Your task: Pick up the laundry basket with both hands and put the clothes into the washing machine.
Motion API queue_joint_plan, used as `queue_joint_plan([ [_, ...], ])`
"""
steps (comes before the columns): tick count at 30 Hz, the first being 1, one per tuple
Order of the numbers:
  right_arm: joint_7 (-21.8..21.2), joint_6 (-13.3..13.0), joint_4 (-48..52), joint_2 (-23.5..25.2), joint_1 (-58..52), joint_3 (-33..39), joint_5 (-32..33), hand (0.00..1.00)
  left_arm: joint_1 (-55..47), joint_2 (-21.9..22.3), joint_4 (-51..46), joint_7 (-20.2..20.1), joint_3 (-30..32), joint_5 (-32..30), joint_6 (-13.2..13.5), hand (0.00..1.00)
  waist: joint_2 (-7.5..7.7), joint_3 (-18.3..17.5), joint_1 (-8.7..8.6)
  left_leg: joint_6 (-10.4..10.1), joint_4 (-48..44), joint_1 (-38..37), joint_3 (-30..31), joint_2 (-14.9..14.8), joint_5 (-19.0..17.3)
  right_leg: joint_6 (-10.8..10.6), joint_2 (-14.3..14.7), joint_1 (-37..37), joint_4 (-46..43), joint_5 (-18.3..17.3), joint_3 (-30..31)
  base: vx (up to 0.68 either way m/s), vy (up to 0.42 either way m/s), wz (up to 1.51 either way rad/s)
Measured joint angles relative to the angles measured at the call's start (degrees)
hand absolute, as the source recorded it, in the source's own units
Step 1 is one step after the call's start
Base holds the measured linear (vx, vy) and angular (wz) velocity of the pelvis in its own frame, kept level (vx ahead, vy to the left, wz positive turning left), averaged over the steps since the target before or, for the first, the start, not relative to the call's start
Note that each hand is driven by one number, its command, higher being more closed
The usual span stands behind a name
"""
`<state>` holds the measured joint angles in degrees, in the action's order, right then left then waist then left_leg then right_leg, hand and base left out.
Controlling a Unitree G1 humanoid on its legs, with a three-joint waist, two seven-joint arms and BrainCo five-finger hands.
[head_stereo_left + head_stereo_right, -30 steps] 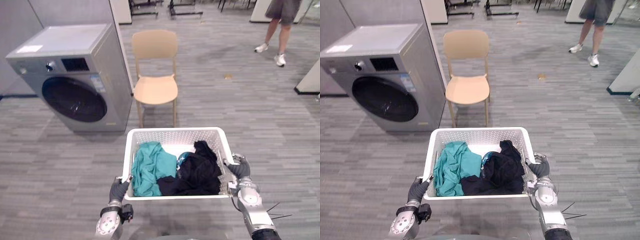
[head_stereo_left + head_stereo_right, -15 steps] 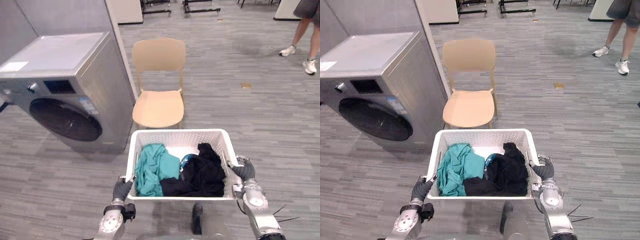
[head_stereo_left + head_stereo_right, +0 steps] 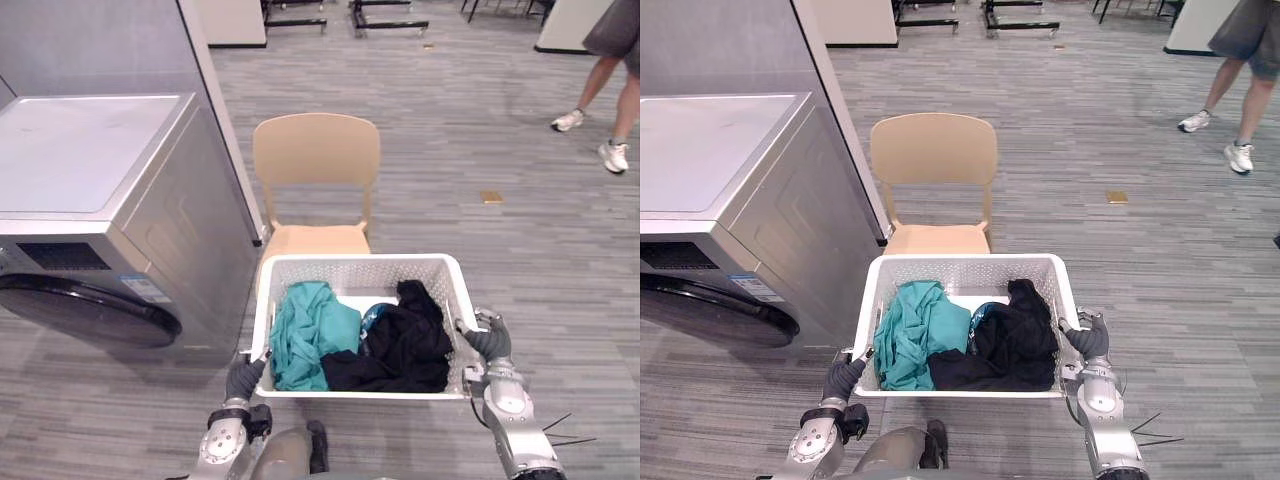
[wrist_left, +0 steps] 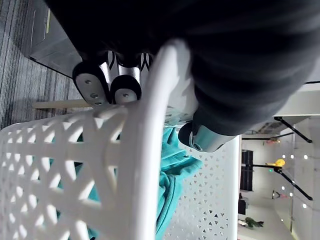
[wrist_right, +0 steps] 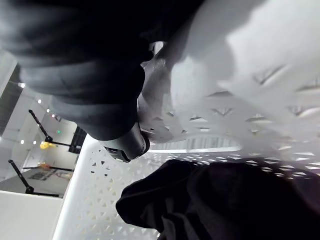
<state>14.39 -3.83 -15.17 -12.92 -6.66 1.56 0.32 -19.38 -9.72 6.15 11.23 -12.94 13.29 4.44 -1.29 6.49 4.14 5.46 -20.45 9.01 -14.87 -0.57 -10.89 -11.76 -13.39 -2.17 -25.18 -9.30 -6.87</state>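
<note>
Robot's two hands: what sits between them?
The white laundry basket, holding a teal garment and black clothes, spans from left hand to right hand, seen in both eye views.

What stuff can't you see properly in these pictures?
- Washing machine: the left edge of both eye views cuts off part of its door.
- Chair: the laundry basket hides its seat front and legs.
- Basket floor: teal cloth and black clothes cover most of it.
- Person: the top edge cuts off everything above the shorts.
- Brown bit on the floor: too small to name.
</note>
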Motion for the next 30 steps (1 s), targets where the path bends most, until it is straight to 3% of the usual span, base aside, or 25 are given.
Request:
queue_joint_plan([
  [1, 0.0, 0.0, -1.2, 0.8, -0.1, 0.0, -0.4, 1.00, 0.0, -0.7, 0.0, 0.0, 0.0, 0.0, -0.2, 1.00, 0.39, 0.4, -0.20, 0.1, 1.3, -3.4, -0.1, 1.3, -0.9, 0.2, -2.1, 4.4, -12.7, 0.0, 0.9, 0.32, 0.225, 0.04],
  [3, 0.0, 0.0, -2.3, 1.9, -0.8, 0.0, -0.9, 1.00, -0.4, -1.6, 0.0, 0.0, 0.0, -0.5, -0.3, 1.00, 0.93, 0.7, -1.27, 0.2, 3.5, -8.0, 0.1, 3.0, -1.9, 2.4, -3.7, 9.2, -23.6, -1.6, 0.2, 0.22, 0.122, 0.16],
  [4, -0.1, 0.0, -2.3, 2.0, -1.1, 0.0, -0.9, 1.00, -0.4, -1.8, 0.0, 0.0, 0.0, -0.5, -0.3, 1.00, 1.07, 0.6, -1.57, 0.2, 4.4, -8.8, 0.6, 3.4, -1.9, 3.0, -3.7, 10.2, -24.0, -2.2, -0.1, 0.22, 0.090, 0.34],
  [7, -0.1, -0.1, -2.2, 1.8, -2.3, 0.0, -0.9, 1.00, 0.6, -2.3, -0.1, 0.0, -0.1, -1.1, -0.3, 1.00, 1.45, 0.3, -2.09, 0.2, 6.8, -10.7, 2.6, 4.9, -1.8, 3.7, -0.6, 14.5, -13.2, -5.1, -1.8, 0.23, 0.029, 0.41],
  [8, -0.1, -0.1, -2.2, 1.8, -2.8, 0.1, -0.9, 1.00, 0.7, -2.3, -0.1, -0.1, -0.3, -2.0, -0.3, 1.00, 1.71, 0.3, -2.71, 0.2, 6.5, -10.5, 4.1, 5.3, -1.8, 4.4, 1.2, 14.6, -5.2, -4.1, -2.0, 0.34, -0.037, 0.74],
  [9, -0.1, -0.1, -2.4, 1.6, -3.1, 0.3, -0.9, 1.00, 0.9, -2.0, 0.5, -0.2, -0.5, -3.0, -0.3, 1.00, 2.04, 0.3, -3.45, -0.2, 6.3, -10.5, 6.2, 6.4, -2.0, 6.6, 2.4, 14.4, 0.4, 1.5, -2.0, 0.28, -0.057, 0.79],
  [10, -0.1, -0.1, -2.8, 1.1, -3.3, 0.6, -0.9, 1.00, 1.1, -1.3, 1.0, -0.4, -0.8, -3.3, -0.6, 1.00, 1.23, -0.1, -3.80, -0.3, 6.3, -10.4, 7.4, 6.0, -1.9, 6.6, 2.6, 13.7, 1.4, 2.4, -2.6, 0.37, -0.074, 0.51],
  [12, 0.0, -0.1, -3.2, 0.5, -2.9, 0.9, -1.0, 1.00, 1.3, -0.8, 1.0, -0.8, -0.9, -5.0, -0.6, 1.00, -0.58, -1.0, -2.86, -0.9, 6.5, -9.0, 8.6, 4.4, -1.6, 7.2, 4.3, 11.2, 8.0, 4.5, -4.1, 0.23, -0.047, 0.15],
  [15, 0.6, -0.1, -3.4, 0.3, -1.2, 0.9, -1.0, 1.00, 5.4, -1.4, 2.9, -0.8, -0.6, -5.2, -0.5, 1.00, -0.16, -0.7, -2.85, -3.7, 6.5, -5.5, 10.2, 3.5, 0.1, 7.8, 5.4, 10.3, 15.0, 8.0, -7.2, 0.14, -0.068, 0.30],
  [17, 0.8, -0.1, -4.3, 0.1, 1.2, 0.9, -1.0, 1.00, 9.7, -1.9, 6.4, -0.8, -0.6, -5.5, -0.5, 1.00, 0.35, 0.9, -2.92, -4.4, 5.6, -4.2, 10.3, 3.5, 0.5, 8.1, 5.3, 10.4, 15.9, 8.8, -7.9, 0.08, -0.043, 0.22],
  [20, 3.2, -0.2, -7.7, -1.0, 9.2, 0.9, -0.9, 1.00, 20.8, -2.0, 13.3, 0.1, -0.1, -6.4, -0.3, 1.00, 0.76, 6.7, -3.18, -4.4, -2.1, 2.7, 10.2, 3.5, 0.5, 8.3, 4.4, 13.9, 13.7, 9.1, -9.2, -0.06, -0.015, 0.22],
  [22, 5.1, -0.1, -8.8, -1.7, 16.1, 1.0, -0.7, 1.00, 30.2, -2.6, 16.4, 1.9, 0.8, -6.8, -0.3, 1.00, 1.01, 10.2, -3.11, -4.4, -4.8, 10.4, 10.0, 3.5, 0.5, 8.3, 3.6, 21.6, 9.9, 9.1, -9.4, -0.14, -0.013, 0.15],
  [26, 6.8, -0.1, -8.8, -0.8, 26.3, 1.5, 0.6, 1.00, 41.1, -2.9, 20.5, 4.8, 5.3, -7.0, -0.5, 1.00, 1.29, 15.9, -2.47, -4.4, -7.4, 16.6, 8.3, 3.0, 0.5, 8.3, 3.1, 28.8, 5.4, 9.1, -8.9, -0.15, -0.006, 0.03],
  [29, 8.2, -0.1, -10.6, 1.4, 35.1, 2.2, 1.4, 1.00, 48.8, -3.4, 24.4, 7.6, 9.1, -7.2, -0.4, 1.00, 1.60, 16.3, -1.37, -4.6, -10.6, 22.8, 6.8, 1.2, 0.4, 9.4, 3.4, 34.7, 3.3, 9.2, -9.0, -0.14, -0.018, -0.08],
  [30, 8.7, -0.1, -11.3, 1.7, 37.0, 2.2, 1.5, 1.00, 50.4, -3.7, 25.3, 8.0, 9.5, -7.2, -0.4, 0.00, 1.64, 16.7, -1.32, -4.7, -11.1, 23.6, 6.8, 0.8, 0.3, 9.7, 3.6, 35.3, 3.0, 9.3, -9.1, -0.13, -0.062, -0.03],
])
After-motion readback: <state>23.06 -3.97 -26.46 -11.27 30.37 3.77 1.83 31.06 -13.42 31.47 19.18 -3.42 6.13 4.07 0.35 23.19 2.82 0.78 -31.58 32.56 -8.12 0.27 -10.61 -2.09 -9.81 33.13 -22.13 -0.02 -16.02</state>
